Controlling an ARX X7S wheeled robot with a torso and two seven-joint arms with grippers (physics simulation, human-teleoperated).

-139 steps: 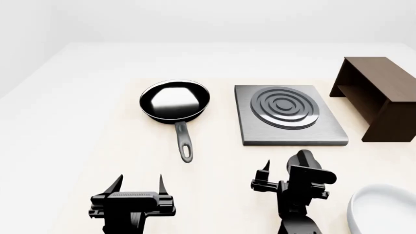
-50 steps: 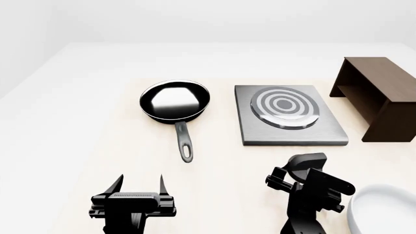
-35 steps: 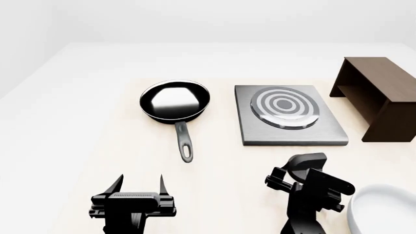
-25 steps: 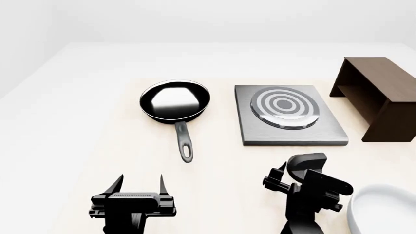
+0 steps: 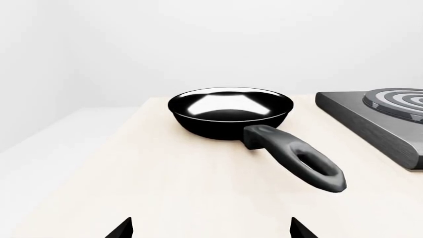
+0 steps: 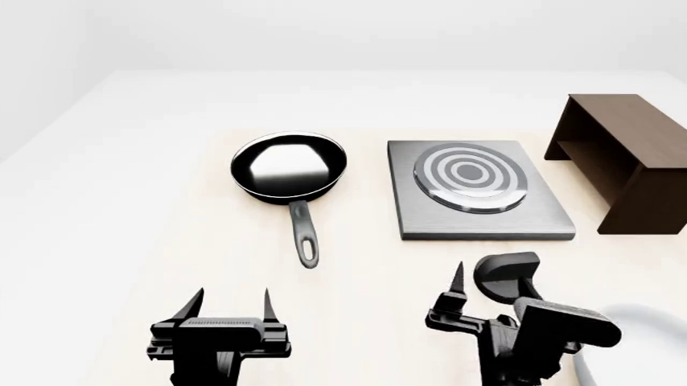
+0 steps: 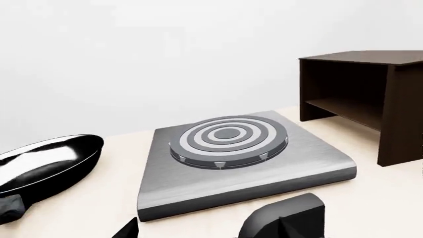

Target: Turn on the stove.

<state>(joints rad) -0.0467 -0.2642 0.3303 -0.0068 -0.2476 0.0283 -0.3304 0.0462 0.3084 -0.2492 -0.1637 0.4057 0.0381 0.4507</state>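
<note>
The stove [image 6: 481, 193] is a flat grey slab with a round burner [image 6: 469, 176] whose rings show light and dark. It also shows in the right wrist view [image 7: 241, 158] and at the edge of the left wrist view [image 5: 377, 121]. Its small black knob [image 6: 504, 275] sits on the table in front of the slab. My right gripper [image 6: 488, 291] is open just in front of the knob, which lies by its right finger [image 7: 284, 220]. My left gripper [image 6: 231, 301] is open and empty, low over the table.
A black frying pan [image 6: 288, 166] lies left of the stove, its handle [image 6: 305, 237] pointing toward me. A dark brown wooden box [image 6: 623, 157] stands right of the stove. A white rounded object [image 6: 649, 330] shows at the right edge.
The burner rings have turned from dark to light. My right gripper has let go of the knob, levelled out and drawn back toward me. The left arm has not moved.
</note>
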